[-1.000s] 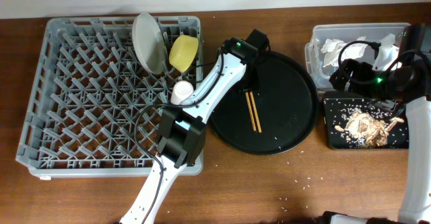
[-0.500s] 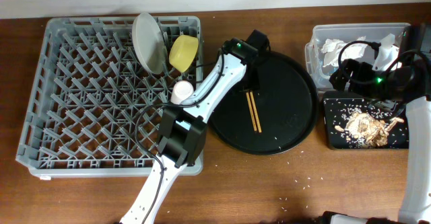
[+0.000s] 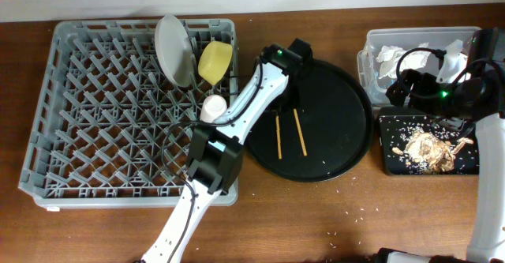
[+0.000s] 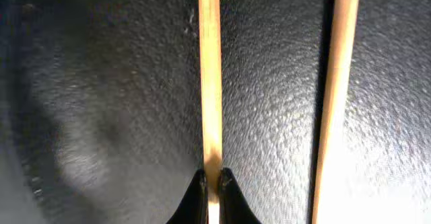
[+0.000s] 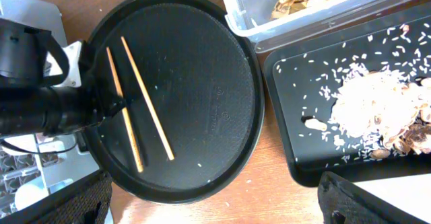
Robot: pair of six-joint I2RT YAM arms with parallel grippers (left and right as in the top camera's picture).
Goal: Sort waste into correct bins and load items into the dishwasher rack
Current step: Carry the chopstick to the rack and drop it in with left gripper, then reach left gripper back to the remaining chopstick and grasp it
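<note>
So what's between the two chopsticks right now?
Nothing but bare round black tray; the left wrist view shows it, with the left gripper pinching one chopstick.

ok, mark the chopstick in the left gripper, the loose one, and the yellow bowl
gripped chopstick (image 4: 210,83): left wrist view, mid-shaft
loose chopstick (image 3: 299,132): overhead view, mid-shaft
yellow bowl (image 3: 215,61): overhead view, centre of its visible face

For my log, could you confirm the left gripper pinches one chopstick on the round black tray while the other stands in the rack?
Not quite: the overhead view shows the other chopstick lying on the round black tray too.
</note>
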